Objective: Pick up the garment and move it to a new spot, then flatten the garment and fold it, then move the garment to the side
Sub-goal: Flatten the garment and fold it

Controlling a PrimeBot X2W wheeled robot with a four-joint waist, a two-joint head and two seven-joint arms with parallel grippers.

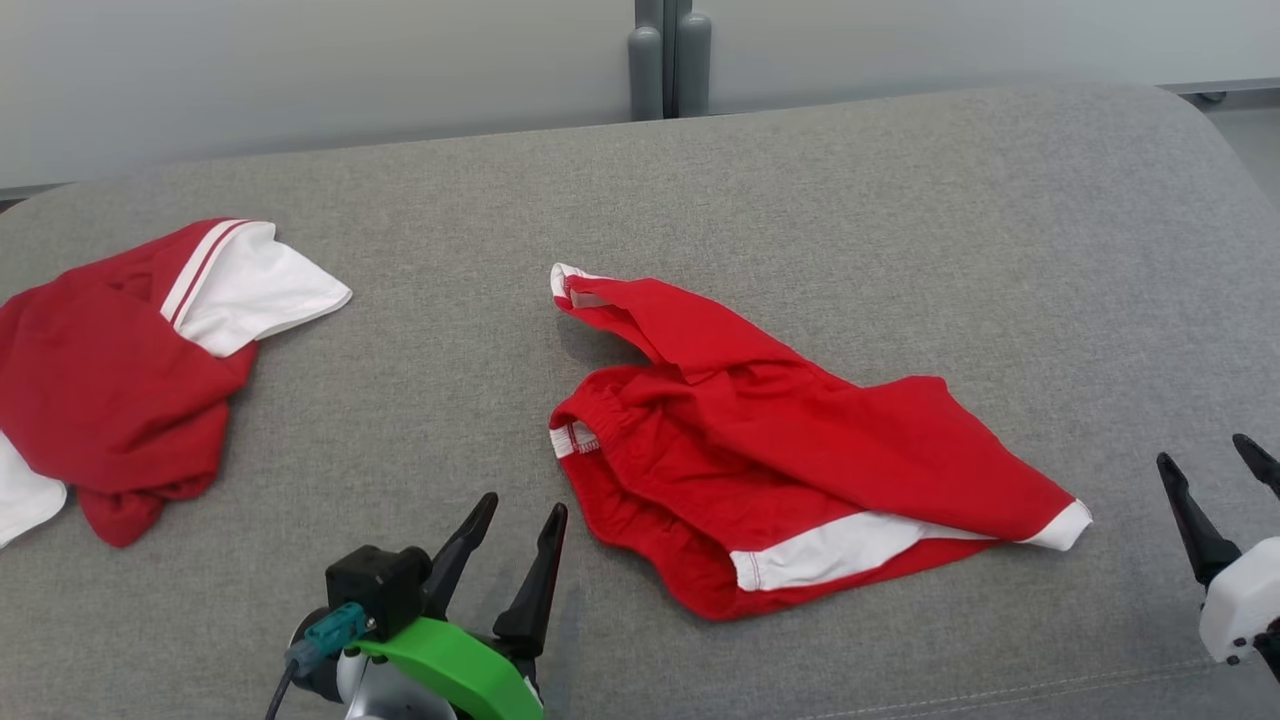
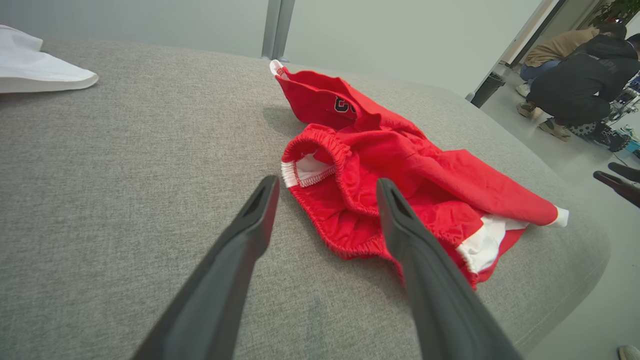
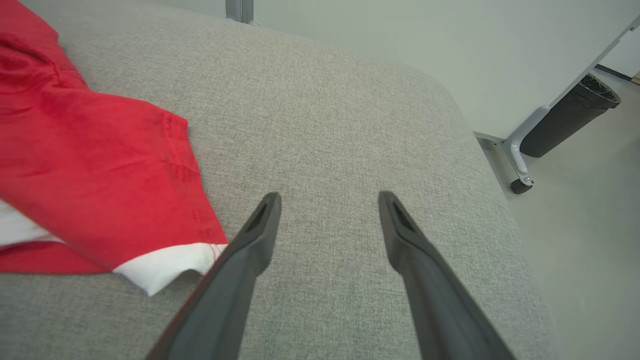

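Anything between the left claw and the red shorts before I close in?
Nothing. Only a bare strip of grey cushion separates the left claw from the red shorts, as the head view shows.

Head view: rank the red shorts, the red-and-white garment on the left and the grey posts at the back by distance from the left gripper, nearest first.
1. red shorts: just ahead and to the right of the left gripper, waistband end closest.
2. red-and-white garment: off to the left.
3. grey posts: beyond the far edge of the cushion.
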